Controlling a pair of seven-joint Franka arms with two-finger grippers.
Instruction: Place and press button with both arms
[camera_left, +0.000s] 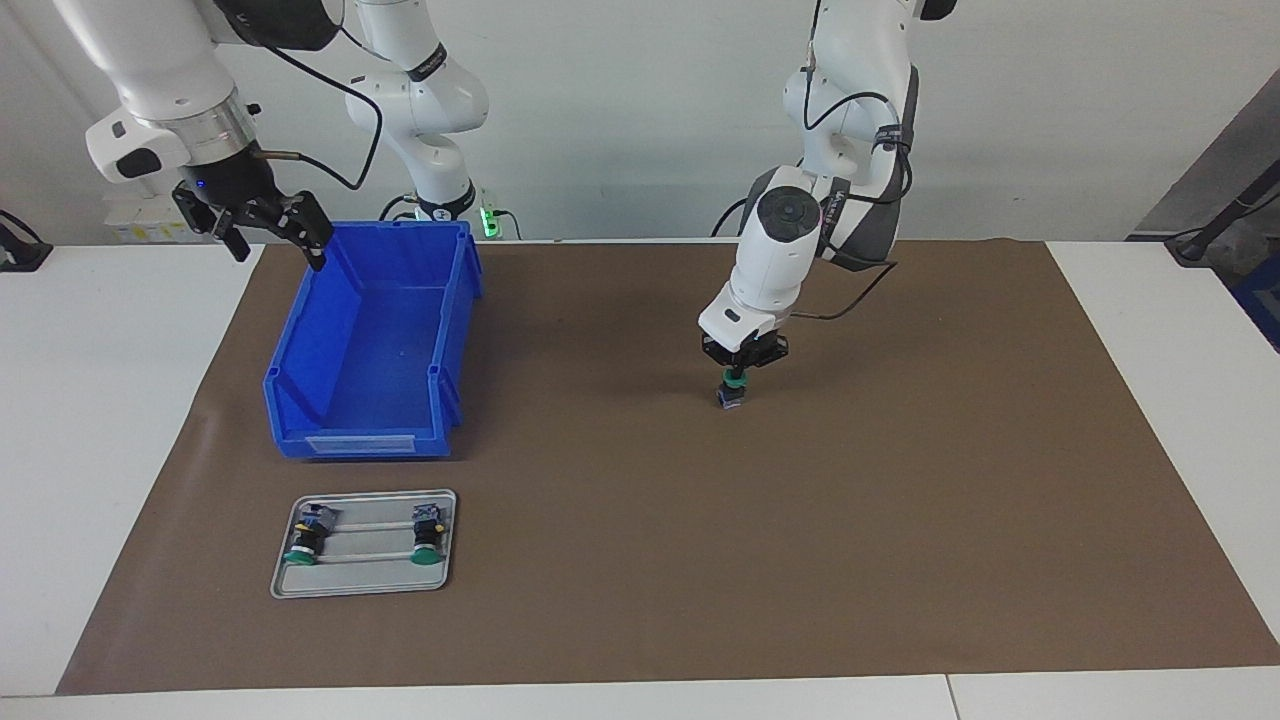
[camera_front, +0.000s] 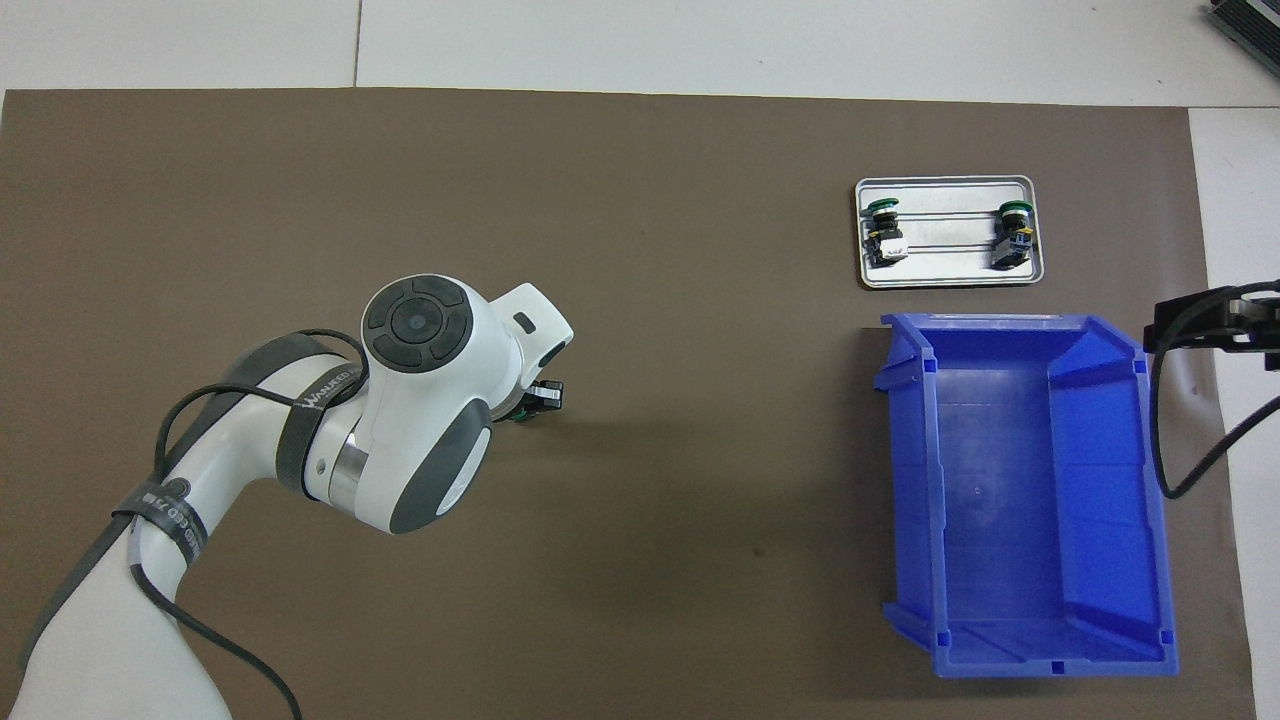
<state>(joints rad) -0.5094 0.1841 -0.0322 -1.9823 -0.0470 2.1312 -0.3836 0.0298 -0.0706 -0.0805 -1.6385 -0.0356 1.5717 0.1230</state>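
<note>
My left gripper (camera_left: 741, 366) grips the green-capped button (camera_left: 733, 389) upright, base touching the brown mat mid-counter. My right gripper (camera_left: 262, 222) waits spread open over the blue bin's (camera_left: 372, 340) corner, well apart.

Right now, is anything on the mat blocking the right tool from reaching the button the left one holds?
Nothing visible: the blue bin between them sits lower than the right tool. The right tool hangs by the blue bin's corner; the left tool holds the button.
</note>
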